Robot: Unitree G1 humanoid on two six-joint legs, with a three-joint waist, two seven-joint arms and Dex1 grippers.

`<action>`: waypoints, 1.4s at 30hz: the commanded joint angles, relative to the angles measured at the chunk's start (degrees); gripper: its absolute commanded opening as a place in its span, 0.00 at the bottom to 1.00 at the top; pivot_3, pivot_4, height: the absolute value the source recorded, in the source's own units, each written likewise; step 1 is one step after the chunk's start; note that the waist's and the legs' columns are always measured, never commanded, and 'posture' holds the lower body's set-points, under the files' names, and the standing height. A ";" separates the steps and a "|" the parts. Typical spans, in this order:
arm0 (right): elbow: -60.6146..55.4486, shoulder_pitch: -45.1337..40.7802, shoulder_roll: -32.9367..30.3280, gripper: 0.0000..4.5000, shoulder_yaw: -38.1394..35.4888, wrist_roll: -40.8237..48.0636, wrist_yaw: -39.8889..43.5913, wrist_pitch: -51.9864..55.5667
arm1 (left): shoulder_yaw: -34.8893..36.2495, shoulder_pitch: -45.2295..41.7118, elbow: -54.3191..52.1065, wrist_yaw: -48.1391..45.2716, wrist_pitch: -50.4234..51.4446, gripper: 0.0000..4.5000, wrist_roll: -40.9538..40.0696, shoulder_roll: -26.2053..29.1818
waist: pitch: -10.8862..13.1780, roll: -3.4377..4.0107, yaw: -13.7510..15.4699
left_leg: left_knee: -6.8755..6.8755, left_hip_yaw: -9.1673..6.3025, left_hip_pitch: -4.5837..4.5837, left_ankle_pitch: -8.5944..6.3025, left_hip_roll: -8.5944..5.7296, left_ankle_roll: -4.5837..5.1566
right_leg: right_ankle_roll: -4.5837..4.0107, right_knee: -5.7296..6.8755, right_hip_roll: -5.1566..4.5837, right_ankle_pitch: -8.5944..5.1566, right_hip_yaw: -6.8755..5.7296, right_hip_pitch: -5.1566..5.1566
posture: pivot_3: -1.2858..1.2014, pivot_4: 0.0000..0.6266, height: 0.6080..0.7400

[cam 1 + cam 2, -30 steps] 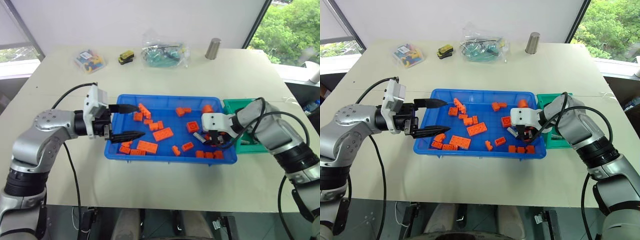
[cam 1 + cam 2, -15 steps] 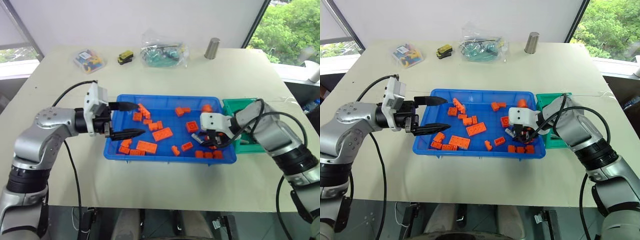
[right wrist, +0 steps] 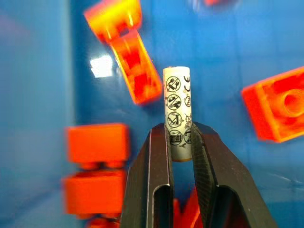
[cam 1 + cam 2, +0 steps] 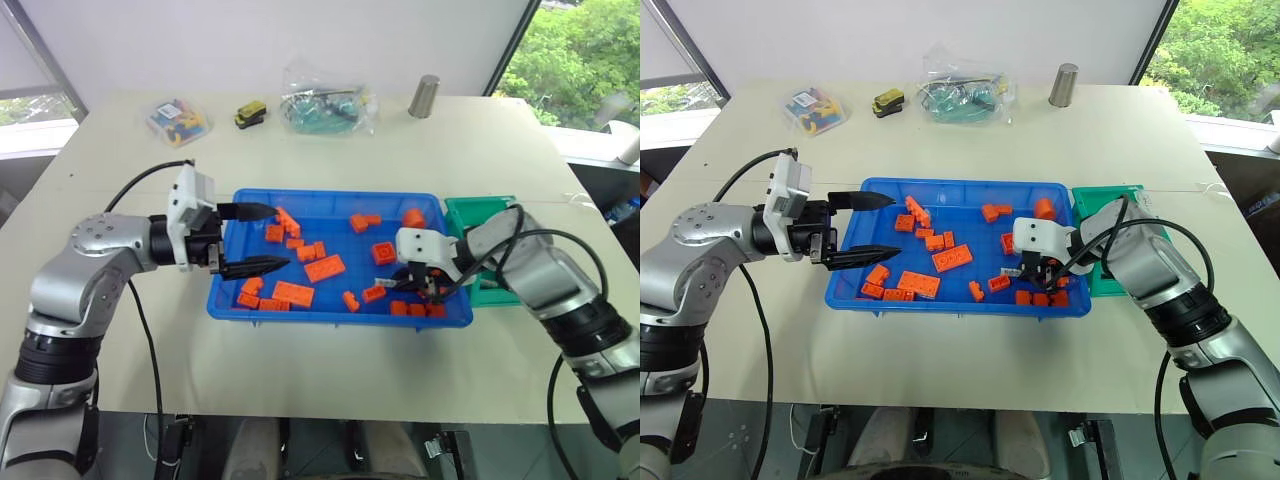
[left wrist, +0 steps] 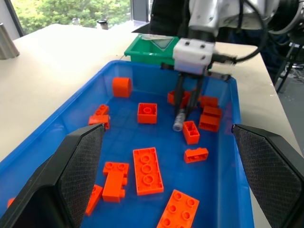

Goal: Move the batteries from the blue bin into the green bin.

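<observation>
My right gripper (image 3: 180, 142) is pinching 1 battery (image 3: 177, 111) just above the blue bin (image 4: 330, 312) near its green bin (image 4: 492, 292) end, left gripper (image 4: 262, 240) hanging wide open over the bin's other end.

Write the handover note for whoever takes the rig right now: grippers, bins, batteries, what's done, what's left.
Right gripper: shut on a battery, held over the blue bin near its right end.
Left gripper: open, holding nothing, at the blue bin's left end.
Green bin: beside the blue bin's right end; contents unclear.
Orange bricks stay in the blue bin.
Done: battery gripped.
Left: carry it to the green bin, drop it, check for more batteries.
</observation>
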 commanded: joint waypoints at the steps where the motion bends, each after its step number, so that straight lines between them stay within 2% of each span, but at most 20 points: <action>1: -1.93 -4.23 -3.46 0.02 -10.35 4.87 -2.17 7.47 | 0.76 0.32 -1.43 -0.10 -0.19 1.00 -0.58 0.24 | 0.01 0.01 0.01 | 0.00 0.00 -0.01 0.00 0.00 0.00 | 0.00 0.00 -0.01 0.00 0.00 -0.01 | 0.52 0.24 1.00; 5: 2.19 -5.12 -9.27 0.02 -17.54 6.60 -4.74 11.25 | 1.22 0.91 -1.30 -0.54 -0.25 1.00 -0.74 0.68 | 0.01 0.01 0.16 | -0.03 0.00 -0.01 0.00 -0.01 0.00 | -0.01 -0.02 -0.09 -0.01 0.00 -0.02 | 0.52 0.24 1.00; 8: 4.58 -0.62 -13.56 0.02 -20.34 6.55 -6.23 9.72 | 1.57 0.60 -0.29 -1.03 -0.47 1.00 -0.66 1.02 | 0.00 -0.01 0.17 | -0.07 -0.03 -0.01 -0.01 -0.02 0.01 | -0.02 -0.13 -0.12 -0.01 -0.03 0.04 | 0.52 0.24 1.00; 11: 5.65 3.90 -15.06 0.02 -21.81 6.39 -8.69 8.06 | 1.84 -0.35 0.85 -1.25 -0.44 1.00 -0.73 1.29 | 0.00 0.00 -0.15 | -0.06 0.02 0.00 -0.02 -0.02 0.03 | -0.02 -0.11 -0.11 -0.01 -0.01 0.03 | 0.52 0.24 1.00; 13: 6.39 5.68 -14.42 0.25 -22.31 6.01 -11.21 6.67 | 2.00 -1.07 1.65 -1.44 -0.49 1.00 -0.64 1.44 | 0.02 0.05 -0.45 | -0.07 0.09 0.02 -0.02 0.03 0.02 | -0.02 -0.05 -0.04 -0.01 0.05 -0.03 | 0.52 0.24 1.00; 19: 9.82 6.77 -12.52 0.85 -22.44 6.43 -15.23 0.59 | 2.29 -2.30 3.56 -2.33 -0.91 1.00 -0.02 2.52 | 0.02 0.08 -0.31 | -0.08 0.17 0.00 -0.02 0.04 0.02 | 0.00 -0.01 0.04 0.00 0.14 -0.11 | 0.52 0.24 1.00; 22: 12.11 7.92 -12.34 0.85 -26.44 10.50 -11.01 -7.48 | 4.11 -2.75 5.04 -3.11 -0.29 1.00 -0.55 4.65 | 0.03 0.07 -0.14 | -0.07 0.18 0.00 -0.02 0.02 0.03 | 0.00 -0.02 0.04 0.00 0.14 -0.11 | 0.52 0.24 1.00; 25: 18.04 9.75 -15.93 0.85 -31.19 14.39 -1.35 -17.86 | 7.85 -3.43 8.10 -4.20 1.56 1.00 -2.04 8.42 | 0.07 0.09 0.00 | -0.08 0.17 -0.04 -0.02 0.02 0.03 | 0.02 -0.05 0.04 -0.01 0.12 -0.11 | 0.52 0.24 1.00; 29: 26.40 10.18 -19.66 0.85 -32.93 15.97 5.79 -24.23 | 10.61 -2.73 10.70 -6.19 1.46 1.00 -1.44 12.86 | 0.07 0.10 -0.16 | -0.09 0.23 0.02 -0.04 0.02 0.05 | 0.02 -0.06 0.01 -0.02 0.12 -0.08 | 0.52 0.24 1.00; 33: 36.73 10.51 -21.85 0.85 -31.35 12.53 7.68 -32.82 | 14.05 -0.07 11.74 -8.05 1.31 1.00 -1.11 17.12 | 0.07 0.11 -0.37 | -0.08 0.26 0.06 -0.04 0.06 0.05 | 0.01 -0.05 0.02 -0.02 0.12 -0.06 | 0.52 0.24 1.00; 37: 41.89 7.43 -20.72 0.85 -30.55 13.45 8.66 -32.91 | 17.36 1.82 13.20 -9.36 1.20 1.00 -1.11 20.71 | 0.13 0.22 -0.60 | -0.11 0.38 0.06 -0.04 0.09 0.05 | 0.00 -0.01 0.03 -0.02 0.18 -0.13 | 0.52 0.24 1.00; 42: 44.32 3.97 -19.12 0.85 -28.55 12.69 8.52 -33.54 | 18.70 2.13 13.48 -9.13 0.99 1.00 -1.14 21.71 | 0.14 0.28 -0.69 | -0.11 0.55 0.07 -0.04 0.11 0.05 | 0.00 0.04 0.05 -0.02 0.24 -0.20 | 0.52 0.24 1.00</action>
